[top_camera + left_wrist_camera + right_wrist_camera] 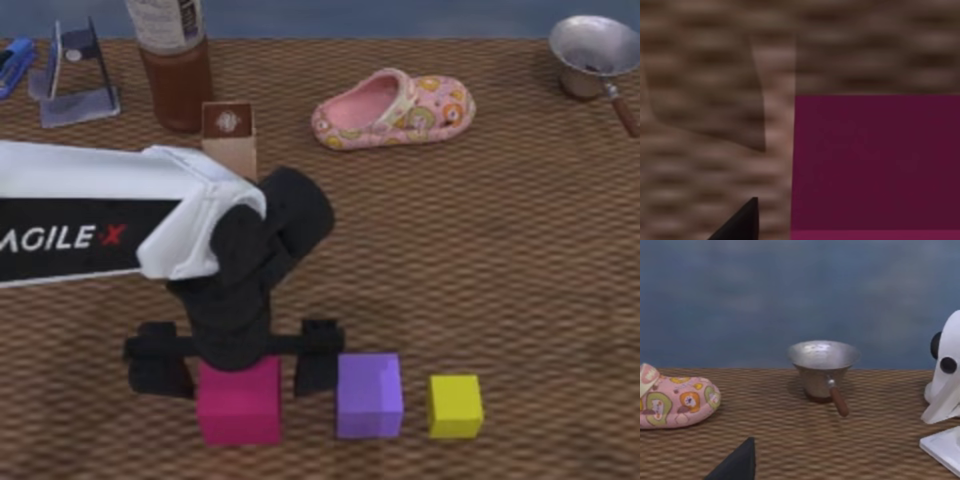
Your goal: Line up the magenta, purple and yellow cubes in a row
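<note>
Already the large matte magenta cube, the medium lavender-purple cube and the small bright yellow cube sit in a row near the front of the woven brown bench. Little seems left. The left gripper straddles the magenta cube, fingers spread wide, apparently not clamping it.

A deep magenta-pink matte cube, a lavender-purple matte cube and a bright yellow matte cube are seen on a brown woven-patterned table.
</note>
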### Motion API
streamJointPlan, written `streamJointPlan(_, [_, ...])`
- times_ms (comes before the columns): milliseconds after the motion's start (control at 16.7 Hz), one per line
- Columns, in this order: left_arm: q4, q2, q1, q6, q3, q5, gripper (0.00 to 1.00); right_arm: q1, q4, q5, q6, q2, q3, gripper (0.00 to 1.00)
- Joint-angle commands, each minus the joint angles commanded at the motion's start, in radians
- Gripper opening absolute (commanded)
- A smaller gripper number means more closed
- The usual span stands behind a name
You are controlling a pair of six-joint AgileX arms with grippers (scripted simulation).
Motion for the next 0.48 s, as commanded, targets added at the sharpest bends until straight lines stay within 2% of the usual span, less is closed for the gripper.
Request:
streamJointPlan(300, [-0.196,-0.064,0.01,-0.003,0.115,0.001,1.0,0.0,0.0,0.0,0.0,0.0,0.0,1.0])
streamJointPlan(480, [-0.258,-0.097,0.018,-0.003,0.159,-0.001,1.0,0.0,0.0,0.0,0.0,0.0,0.0,1.0])
